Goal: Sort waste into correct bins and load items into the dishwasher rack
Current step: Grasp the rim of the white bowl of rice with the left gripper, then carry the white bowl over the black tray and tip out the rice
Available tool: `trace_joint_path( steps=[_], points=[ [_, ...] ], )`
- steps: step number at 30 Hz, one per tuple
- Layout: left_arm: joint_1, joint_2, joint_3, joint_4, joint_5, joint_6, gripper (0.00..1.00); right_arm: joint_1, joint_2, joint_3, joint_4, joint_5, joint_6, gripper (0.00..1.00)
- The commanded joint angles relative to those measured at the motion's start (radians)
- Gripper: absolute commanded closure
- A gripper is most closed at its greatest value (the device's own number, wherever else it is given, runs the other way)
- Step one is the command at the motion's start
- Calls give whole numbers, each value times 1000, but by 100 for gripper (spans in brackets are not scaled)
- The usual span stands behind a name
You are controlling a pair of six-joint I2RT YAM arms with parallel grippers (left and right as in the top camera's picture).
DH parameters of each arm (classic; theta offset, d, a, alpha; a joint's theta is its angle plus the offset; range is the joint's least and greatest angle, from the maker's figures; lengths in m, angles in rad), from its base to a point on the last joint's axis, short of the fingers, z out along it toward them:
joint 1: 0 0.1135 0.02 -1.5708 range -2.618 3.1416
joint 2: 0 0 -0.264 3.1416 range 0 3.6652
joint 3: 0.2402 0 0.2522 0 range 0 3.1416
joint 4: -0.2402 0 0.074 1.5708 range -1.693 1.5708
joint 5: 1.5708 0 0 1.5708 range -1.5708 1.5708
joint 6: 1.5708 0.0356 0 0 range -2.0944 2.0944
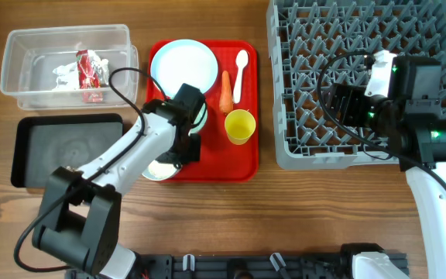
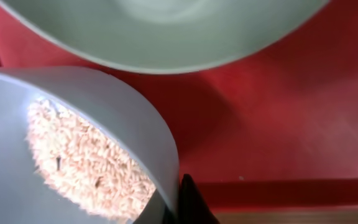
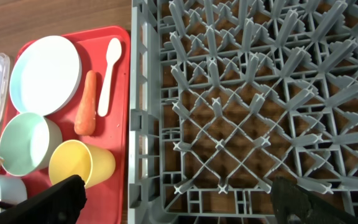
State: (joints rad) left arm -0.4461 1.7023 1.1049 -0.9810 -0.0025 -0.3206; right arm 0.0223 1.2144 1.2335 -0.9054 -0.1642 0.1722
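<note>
Your left arm (image 1: 118, 159) reaches from the near-left base up and rightward, wrist bent down. Your left gripper (image 1: 190, 149) points downward, jaws pinched tight on the rim of the bowl (image 2: 104, 118), one finger (image 2: 190, 202) pressed against its outer wall. Your right arm (image 1: 432, 178) rises along the right edge, and your right gripper (image 1: 337, 105) points left, jaws spread wide, holding nothing.
</note>
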Motion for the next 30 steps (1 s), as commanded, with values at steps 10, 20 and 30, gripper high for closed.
trace_joint_path(
  steps=[10,20,30],
  points=[
    [98,-124,172,-131,12,2,96,-3,6,18,-4,-8,11,3],
    [435,-196,173,-113,284,83,96,-3,6,18,0,-8,11,3],
    [514,-197,173,-72,340,112,96,-3,6,18,0,-8,10,3]
  ],
)
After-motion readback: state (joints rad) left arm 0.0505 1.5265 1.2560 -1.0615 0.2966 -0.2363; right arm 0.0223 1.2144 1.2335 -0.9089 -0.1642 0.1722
